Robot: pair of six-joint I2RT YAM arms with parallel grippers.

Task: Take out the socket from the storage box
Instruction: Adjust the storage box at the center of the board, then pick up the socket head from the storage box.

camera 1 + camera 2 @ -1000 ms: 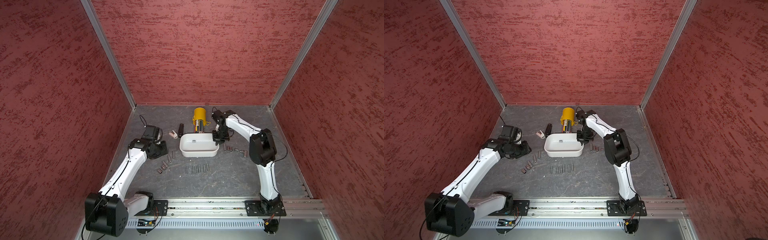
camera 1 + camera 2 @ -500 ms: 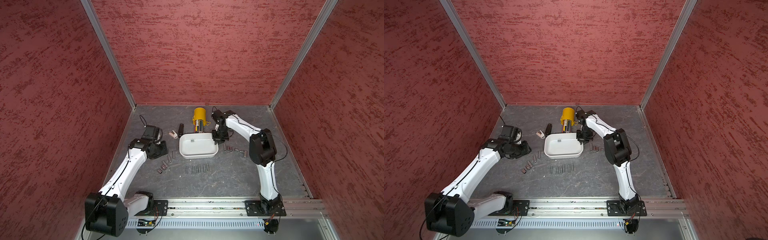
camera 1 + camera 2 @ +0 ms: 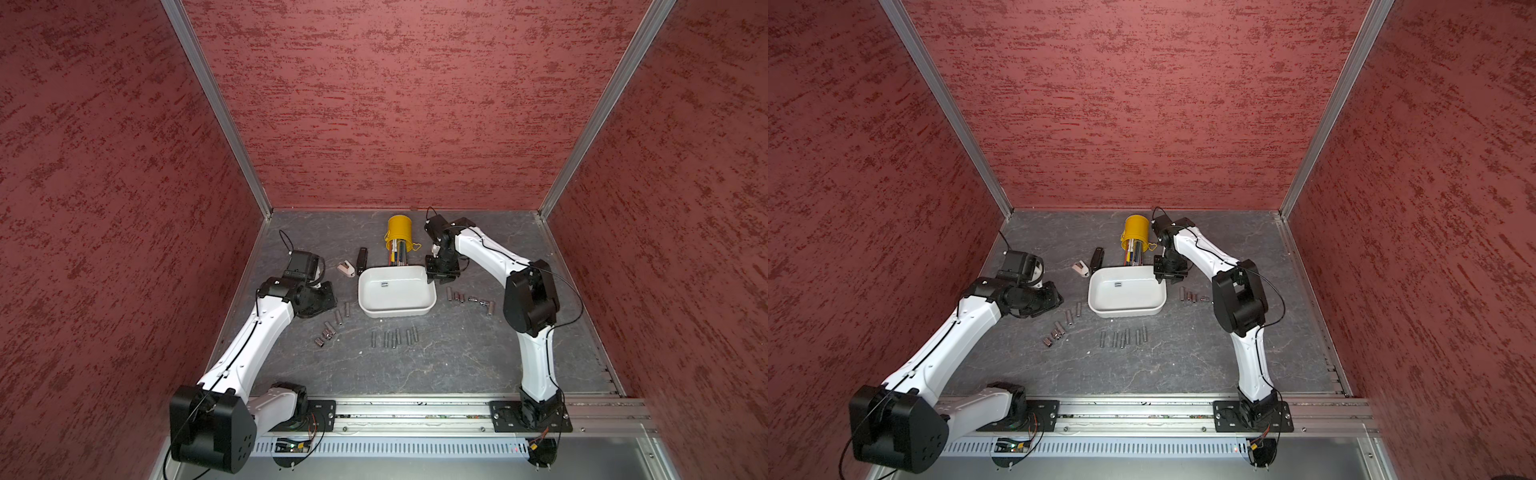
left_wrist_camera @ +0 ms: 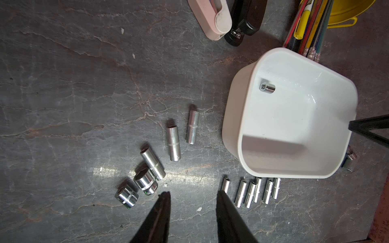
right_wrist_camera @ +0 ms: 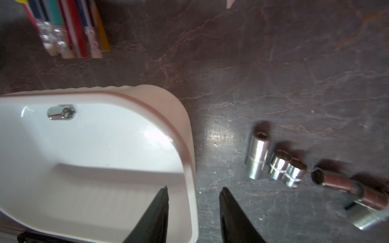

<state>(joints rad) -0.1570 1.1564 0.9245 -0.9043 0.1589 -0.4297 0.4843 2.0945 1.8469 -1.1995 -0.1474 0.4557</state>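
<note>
The white storage box (image 3: 397, 311) (image 3: 1125, 309) stands mid-table. One small chrome socket (image 3: 384, 284) (image 3: 1118, 284) (image 4: 267, 88) (image 5: 61, 112) lies on its floor near the far wall. My right gripper (image 3: 436, 276) (image 5: 194, 188) is open and straddles the box's right rim (image 5: 187, 147). One finger is inside the box and the other is outside over the table. My left gripper (image 3: 322, 299) (image 4: 193, 193) is open above bare table left of the box, with nothing between its fingers.
Loose sockets lie on the table: a group on the left (image 3: 330, 328), a row in front of the box (image 3: 395, 337) and a row to its right (image 3: 469, 298). Behind the box are a tipped yellow pen cup (image 3: 400, 232), a black stapler (image 3: 362, 259) and a pink holder (image 3: 345, 269).
The right gripper has gone from shut to open at the box's right rim. The left arm has not moved.
</note>
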